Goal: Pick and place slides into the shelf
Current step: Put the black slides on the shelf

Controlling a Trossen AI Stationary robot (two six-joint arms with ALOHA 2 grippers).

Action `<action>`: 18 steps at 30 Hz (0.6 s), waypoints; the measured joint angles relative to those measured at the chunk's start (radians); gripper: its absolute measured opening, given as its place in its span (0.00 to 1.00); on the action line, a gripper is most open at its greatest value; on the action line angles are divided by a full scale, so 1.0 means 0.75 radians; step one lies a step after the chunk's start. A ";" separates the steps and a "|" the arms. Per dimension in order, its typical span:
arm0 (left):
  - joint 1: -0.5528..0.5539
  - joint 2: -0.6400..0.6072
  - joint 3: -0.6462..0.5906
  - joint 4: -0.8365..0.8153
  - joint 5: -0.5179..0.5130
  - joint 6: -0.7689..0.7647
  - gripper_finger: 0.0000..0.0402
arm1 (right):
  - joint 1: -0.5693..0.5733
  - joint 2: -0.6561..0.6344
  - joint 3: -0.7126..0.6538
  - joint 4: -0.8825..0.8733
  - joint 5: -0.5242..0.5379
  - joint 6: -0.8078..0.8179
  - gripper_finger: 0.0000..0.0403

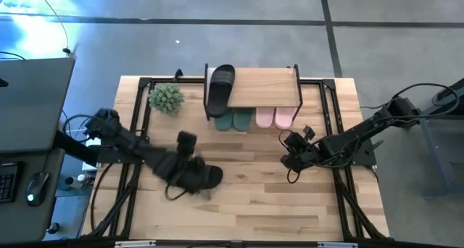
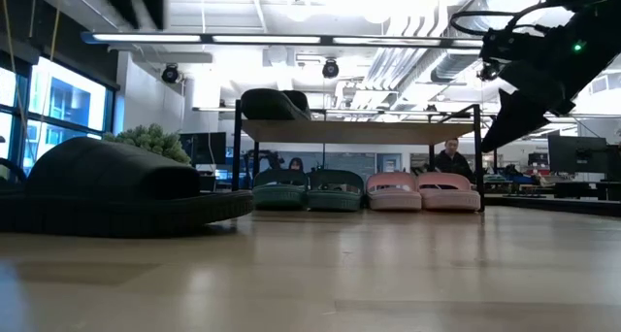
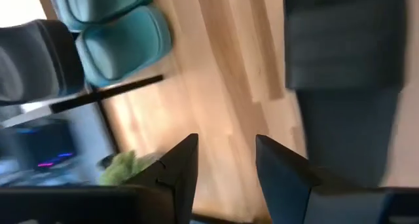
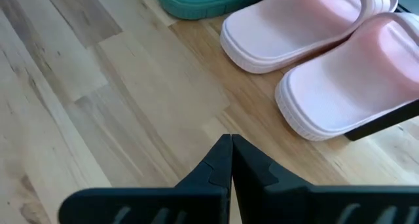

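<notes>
One black slide (image 1: pixel 221 88) lies on the left end of the shelf's plank top (image 1: pixel 264 87). Under the shelf, a green pair (image 1: pixel 232 120) and a pink pair (image 1: pixel 274 118) stand on their soles on the table. A second black slide (image 1: pixel 203 177) rests on its sole on the table at left centre, also seen close in the low view (image 2: pixel 116 191). My left gripper (image 3: pixel 226 142) hovers open above the table beside this slide (image 3: pixel 340 86), with only bare wood between its fingers. My right gripper (image 4: pixel 230 140) is shut above the table just in front of the pink pair (image 4: pixel 314 60).
A small green plant (image 1: pixel 166 97) stands left of the shelf. Black metal rails (image 1: pixel 134 132) run along the table's left and right sides. Bare wood lies between the shelf and the table's near edge (image 1: pixel 275 204). A person sits in the room beyond the table (image 2: pixel 449 157).
</notes>
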State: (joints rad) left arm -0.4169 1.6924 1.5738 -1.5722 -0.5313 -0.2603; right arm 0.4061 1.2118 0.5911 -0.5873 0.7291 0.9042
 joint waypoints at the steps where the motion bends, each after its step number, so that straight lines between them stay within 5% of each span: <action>1: -0.045 -0.001 -0.061 0.002 -0.041 -0.035 0.33 | 0.001 0.000 0.000 0.001 0.005 -0.004 0.00; 7: -0.266 -0.005 -0.364 0.138 -0.106 -0.313 0.22 | 0.000 0.000 0.000 0.001 0.007 0.021 0.00; 12: -0.424 -0.005 -0.489 0.288 -0.388 -0.489 0.13 | 0.000 0.000 0.000 0.001 0.033 0.005 0.00; 18: -0.535 -0.023 -0.658 0.443 -0.461 -0.592 0.07 | 0.000 0.000 0.000 0.001 0.027 0.031 0.00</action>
State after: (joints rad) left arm -0.8184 1.6751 1.0807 -1.2397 -0.8770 -0.7041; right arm 0.4065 1.2118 0.5911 -0.5864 0.7497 0.9276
